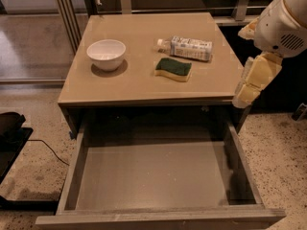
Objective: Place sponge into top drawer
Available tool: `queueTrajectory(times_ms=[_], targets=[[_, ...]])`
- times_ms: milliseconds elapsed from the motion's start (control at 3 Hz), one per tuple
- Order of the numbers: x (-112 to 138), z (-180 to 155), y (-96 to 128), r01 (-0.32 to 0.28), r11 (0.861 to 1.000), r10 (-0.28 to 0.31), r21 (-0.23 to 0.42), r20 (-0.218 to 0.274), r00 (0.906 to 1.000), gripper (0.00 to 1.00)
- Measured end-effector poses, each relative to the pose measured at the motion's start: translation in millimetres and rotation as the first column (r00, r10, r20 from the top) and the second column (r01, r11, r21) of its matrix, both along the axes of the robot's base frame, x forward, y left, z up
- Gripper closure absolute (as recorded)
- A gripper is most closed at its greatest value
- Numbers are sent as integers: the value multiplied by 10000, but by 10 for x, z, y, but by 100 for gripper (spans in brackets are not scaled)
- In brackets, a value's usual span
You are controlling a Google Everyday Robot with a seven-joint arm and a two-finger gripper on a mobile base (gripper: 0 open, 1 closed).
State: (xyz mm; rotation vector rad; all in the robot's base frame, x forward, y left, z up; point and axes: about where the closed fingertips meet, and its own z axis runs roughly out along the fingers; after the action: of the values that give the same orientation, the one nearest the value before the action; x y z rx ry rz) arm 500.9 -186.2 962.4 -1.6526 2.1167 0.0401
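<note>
Tool (250, 83) is hung by the right edge of the table (139, 80); how open it is cannot be told. The sponge (173, 68) is seen on the table, left of it, not yet picked up. The top drawer (153, 176) is open. Next, the sponge must be reached and gripped.

light: dim, warm | sheen: tabletop (139, 83) | shadow: under bowl (106, 54), top drawer (153, 178) back | pincer (249, 83): right edge

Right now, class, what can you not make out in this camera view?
- Gripper, beside the tabletop's right edge: its arm is cut off by the frame's right edge.
- Bottle: label print too small to read.
- Top drawer: its back lies in shadow under the tabletop.
- Sponge: underside hidden against the tabletop.
</note>
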Motion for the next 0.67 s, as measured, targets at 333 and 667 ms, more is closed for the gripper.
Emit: queueTrajectory(times_ms=[333,667], targets=[[0,0,1,-2,10000,2,1,1,10000,0],[158,-49,121,-466,9978,447,468,424,9981,0]])
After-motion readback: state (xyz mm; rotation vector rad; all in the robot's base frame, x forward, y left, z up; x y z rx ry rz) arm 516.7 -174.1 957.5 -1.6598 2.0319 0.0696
